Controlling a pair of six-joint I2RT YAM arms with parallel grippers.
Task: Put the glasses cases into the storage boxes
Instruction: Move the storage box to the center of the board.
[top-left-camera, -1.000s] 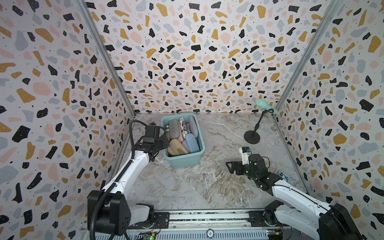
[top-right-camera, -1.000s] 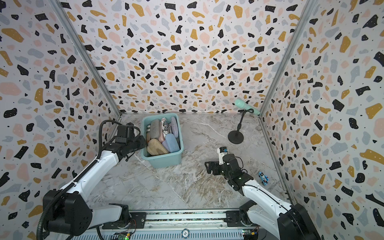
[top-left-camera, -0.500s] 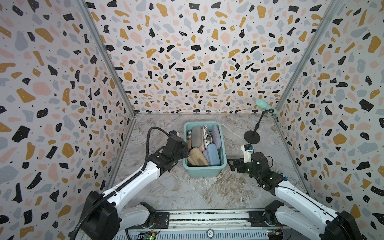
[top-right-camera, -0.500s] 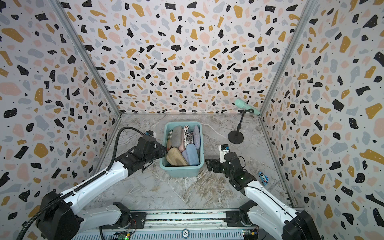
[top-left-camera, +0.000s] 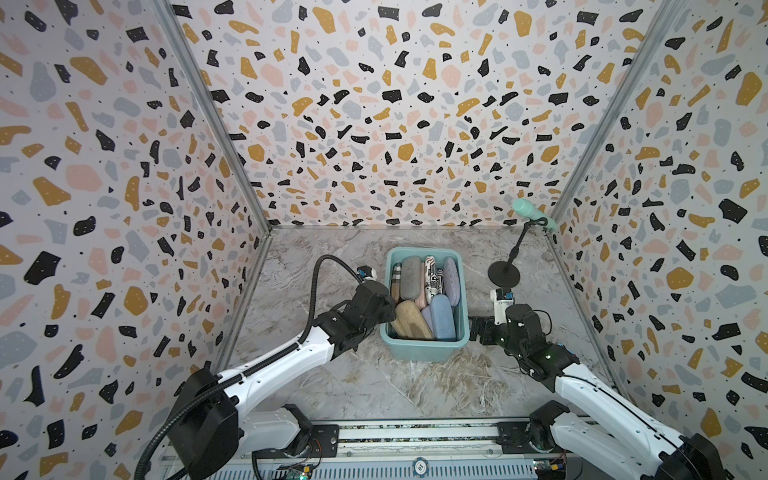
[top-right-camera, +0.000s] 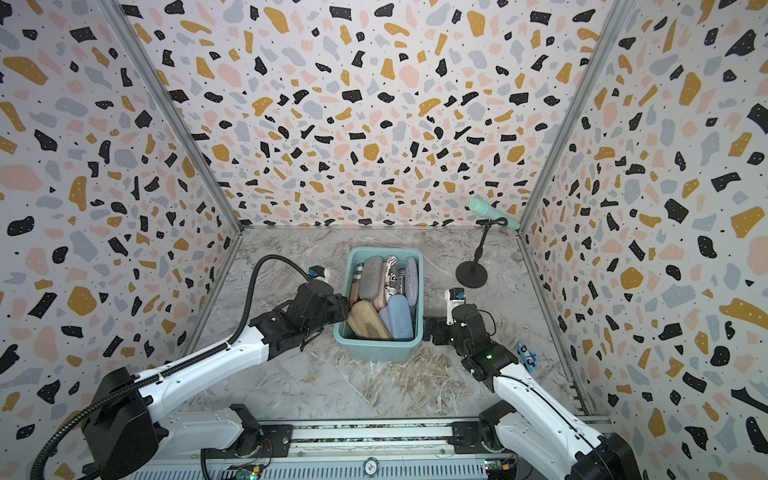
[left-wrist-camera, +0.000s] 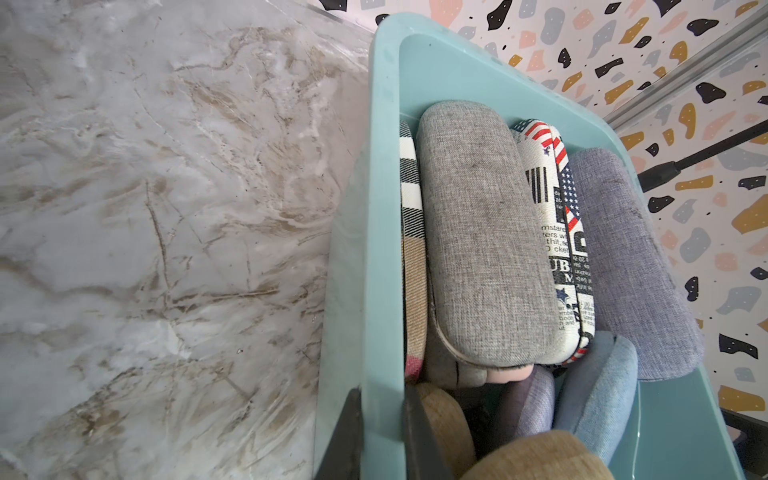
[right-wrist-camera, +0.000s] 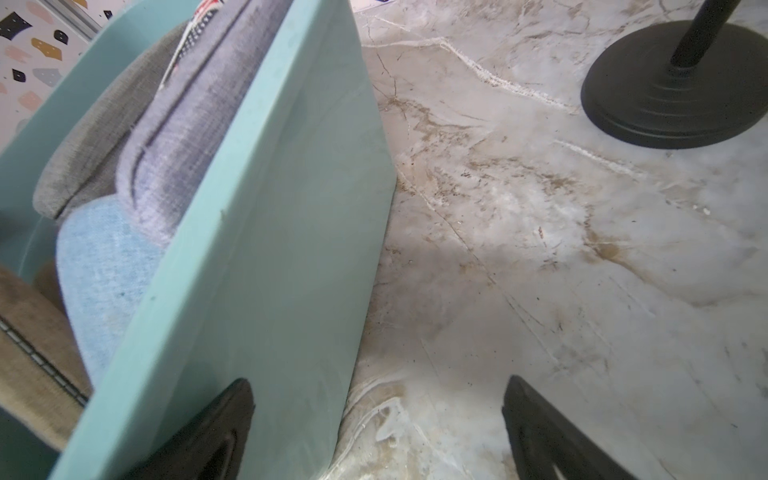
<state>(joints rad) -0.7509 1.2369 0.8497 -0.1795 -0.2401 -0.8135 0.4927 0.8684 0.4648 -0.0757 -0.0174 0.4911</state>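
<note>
tub: teal, tapered, rolled rim, between both grippers
cases: grey, lavender, blue, tan, plaid, flag newsprint, packed inside
left gripper: clamped on tub wall
right gripper: spread wide, beside tub
tabletop: marbled grey-brown
walls: terrazzo print

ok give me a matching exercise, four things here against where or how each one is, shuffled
1 left gripper
2 right gripper
3 grey case
4 mint microphone

A on the black stand
B open, beside the tub
C inside the tub
D shut on the tub's rim

Pairs: 1-D, 2-B, 3-C, 4-A
</note>
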